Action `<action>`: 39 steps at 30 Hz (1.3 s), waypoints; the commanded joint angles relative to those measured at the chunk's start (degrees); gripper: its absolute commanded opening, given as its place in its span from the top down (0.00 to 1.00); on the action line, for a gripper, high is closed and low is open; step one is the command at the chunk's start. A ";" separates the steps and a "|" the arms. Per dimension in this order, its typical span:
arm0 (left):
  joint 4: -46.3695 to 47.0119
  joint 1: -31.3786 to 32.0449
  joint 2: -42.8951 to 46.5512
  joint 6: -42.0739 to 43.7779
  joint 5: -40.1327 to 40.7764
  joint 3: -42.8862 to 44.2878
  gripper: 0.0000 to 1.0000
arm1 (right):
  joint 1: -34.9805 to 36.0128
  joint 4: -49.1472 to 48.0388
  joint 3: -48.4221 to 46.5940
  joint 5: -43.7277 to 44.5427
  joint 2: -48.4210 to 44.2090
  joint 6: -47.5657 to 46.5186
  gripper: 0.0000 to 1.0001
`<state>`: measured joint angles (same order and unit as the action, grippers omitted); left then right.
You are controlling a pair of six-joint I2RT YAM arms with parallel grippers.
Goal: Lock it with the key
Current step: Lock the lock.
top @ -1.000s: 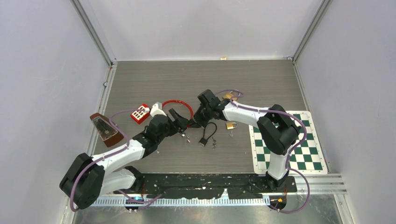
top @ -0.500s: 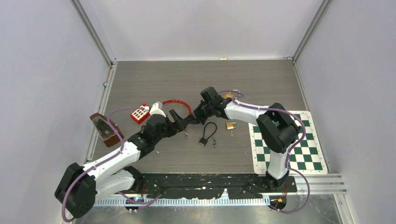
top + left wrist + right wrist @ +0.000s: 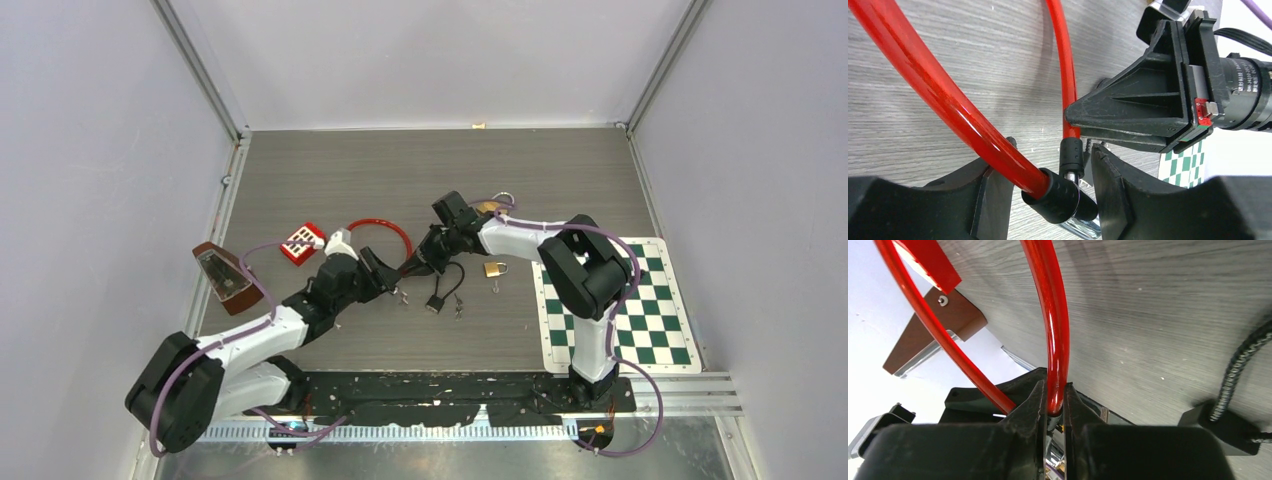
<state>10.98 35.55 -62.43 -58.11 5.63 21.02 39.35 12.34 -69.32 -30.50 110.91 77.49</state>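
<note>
A red cable lock lies in a loop at mid-table. In the left wrist view its black barrel sits between the fingers of my left gripper, which is open, with a gap on the left side. The cable's black pin end stands just above the barrel, a short bare metal tip between them. My right gripper is shut on the red cable just behind that pin. A shiny metal piece shows under the barrel; I cannot tell whether it is the key.
A black cable padlock and a brass padlock lie right of the grippers. A red-and-white block and a brown metronome are on the left. A green chess mat covers the right side.
My left gripper has moved in around the lock barrel and its jaws have narrowed. The right gripper, still holding the cable, has shifted slightly toward it.
</note>
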 commanded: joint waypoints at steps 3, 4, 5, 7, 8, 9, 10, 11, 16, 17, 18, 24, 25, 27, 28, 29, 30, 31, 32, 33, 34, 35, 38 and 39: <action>8.63 -0.22 -2.67 -2.80 -3.11 -2.17 0.52 | 0.24 0.06 0.34 -4.68 0.13 -3.42 0.94; 8.96 -0.22 -2.82 -2.70 -3.76 -2.32 0.56 | 0.22 0.10 0.40 -5.06 0.67 -3.45 0.93; 9.22 -0.24 -2.85 -2.11 -4.47 -2.44 0.59 | 0.16 0.09 0.36 -5.25 1.00 -3.83 0.92; 10.11 -0.26 -3.07 -0.66 -6.89 -2.42 0.67 | 0.16 0.31 0.25 -5.48 1.73 -4.55 0.91; 10.46 -0.27 -3.41 -0.03 -8.10 -2.28 0.74 | 0.13 0.36 0.20 -5.30 2.06 -4.81 0.90; 10.51 -0.30 -3.86 0.80 -9.31 -1.96 0.81 | 0.18 0.83 0.09 -5.07 2.22 -5.53 0.88; 10.09 -0.31 -4.49 1.41 -10.27 -1.36 0.89 | 0.23 1.19 -0.17 -4.63 2.56 -5.92 0.87; 9.78 -0.38 -5.06 1.76 -11.16 -0.87 0.97 | 0.21 1.66 -0.33 -4.51 2.73 -6.56 0.85; 10.57 -0.70 -8.29 2.01 -15.40 0.81 1.00 | 0.20 1.41 -0.12 -3.57 4.01 -7.52 0.79; 10.37 -0.87 -8.64 1.81 -15.55 1.01 1.00 | 0.15 1.16 -0.12 -3.31 4.12 -7.57 0.76; 10.11 -0.99 -8.78 1.78 -15.70 1.04 1.00 | 0.14 1.00 -0.12 -3.15 4.18 -7.72 0.74; 4.52 -1.54 -7.91 3.58 -14.55 2.61 1.00 | 0.16 1.58 -1.15 -0.11 5.50 -9.02 0.54; 3.72 -1.66 -7.64 3.69 -14.58 2.91 1.00 | 0.18 1.74 -1.58 0.50 6.08 -9.16 0.54; 2.65 -1.87 -7.25 3.70 -14.70 3.48 1.00 | 0.18 2.28 -1.96 1.40 6.70 -9.22 0.53; 2.11 -1.95 -7.13 3.77 -14.77 3.69 1.00 | 0.19 2.41 -2.07 1.84 6.78 -9.32 0.53; 1.64 -2.07 -6.89 3.86 -14.78 3.83 1.00 | 0.15 2.51 -2.06 2.81 6.77 -9.39 0.53; 0.97 -2.23 -6.52 4.06 -14.72 3.97 1.00 | -0.03 2.51 -2.07 3.21 6.77 -9.38 0.54; 0.37 -2.40 -6.18 4.38 -14.64 4.16 1.00 | -0.14 2.47 -2.10 3.84 6.77 -9.42 0.55; -0.05 -2.53 -5.94 4.67 -14.59 4.20 1.00 | -0.28 2.46 -1.91 4.45 6.73 -9.46 0.61; -0.41 -2.71 -5.53 5.00 -14.51 4.16 1.00 | -0.35 2.18 -1.71 4.38 6.56 -9.29 0.67; -0.55 -2.84 -5.22 5.27 -14.63 4.25 1.00 | -0.40 1.03 -1.09 3.87 6.49 -8.52 0.79; -0.65 -2.85 -5.14 5.71 -14.79 4.36 1.00 | -0.41 0.23 -0.82 3.38 6.39 -7.21 0.89; -1.48 -2.85 -5.64 6.48 -15.61 5.45 1.00 | -0.23 -3.52 1.04 1.72 4.51 -3.17 0.95; -1.49 -2.87 -5.85 6.73 -16.00 5.81 1.00 | -0.11 -4.15 1.39 1.70 3.79 -1.08 0.95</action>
<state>8.78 33.06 -69.23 -53.82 -8.56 23.35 39.24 12.25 -69.47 -28.84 116.95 70.94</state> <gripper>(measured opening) 0.254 0.137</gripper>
